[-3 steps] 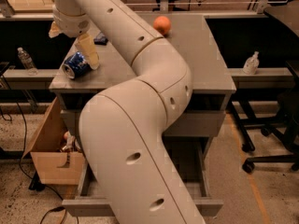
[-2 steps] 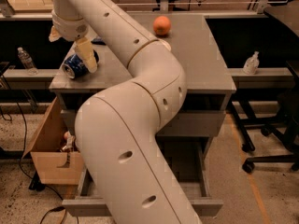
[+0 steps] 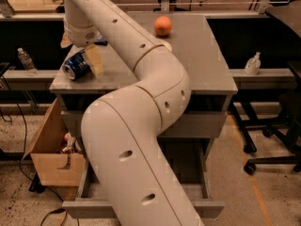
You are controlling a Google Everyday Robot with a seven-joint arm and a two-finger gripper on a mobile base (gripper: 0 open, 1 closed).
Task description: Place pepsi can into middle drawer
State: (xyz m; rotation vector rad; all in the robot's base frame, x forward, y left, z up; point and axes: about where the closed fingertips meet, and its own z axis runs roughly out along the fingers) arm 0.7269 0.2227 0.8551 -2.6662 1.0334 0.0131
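The pepsi can (image 3: 75, 66), blue with a silver end, lies on its side at the front left corner of the grey cabinet top (image 3: 207, 65). My gripper (image 3: 80, 51) hangs over it, open, with one tan finger (image 3: 95, 60) just right of the can and the other at its far left side. The can rests on the top. The middle drawer (image 3: 207, 185) is pulled out low at the cabinet's front, below the closed upper grey front (image 3: 202, 124). My arm covers much of the drawer and its knob.
An orange (image 3: 162, 26) sits at the back of the cabinet top. An open cardboard box (image 3: 49, 161) stands on the floor left of the cabinet. A water bottle (image 3: 26, 61) and a white bottle (image 3: 252, 64) stand on side ledges. Chair wheels (image 3: 263, 159) are at the right.
My gripper has come down and a little right over the can, its tan finger now lower beside it. The can has barely shifted.
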